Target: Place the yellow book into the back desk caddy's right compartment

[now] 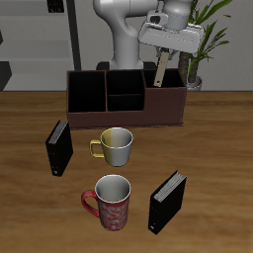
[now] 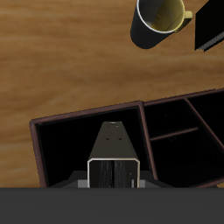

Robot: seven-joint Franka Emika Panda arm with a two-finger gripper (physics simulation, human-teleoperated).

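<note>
I have the bench (image 1: 30,212) spread out below me, wood-grained, with the arm (image 1: 124,30) rising at its far side. Along the back sits the back desk caddy (image 1: 125,111), a long dark-brown box with black-lined sections. Its right compartment (image 1: 164,99) is the wide undivided end with the reddish-brown front, and from the wrist camera I look straight down into that black well (image 2: 66,144).

The end effector (image 1: 161,65) hangs directly over that section, pinching the yellow book (image 1: 160,77) by its upper end. The book stands roughly upright, with a slight tilt, its lower end dipping below the caddy's rim inside the right compartment. In the wrist view its narrow edge (image 2: 112,149) runs down into the section; whether it touches the floor I cannot tell.

Two black books stand upright out on the bench: one (image 1: 59,147) beside the caddy's other end, one (image 1: 167,202) near the front edge. Between them are two mugs, a yellow mug (image 1: 116,146) just in front of the caddy and a red patterned mug (image 1: 111,201) nearer the front edge.
</note>
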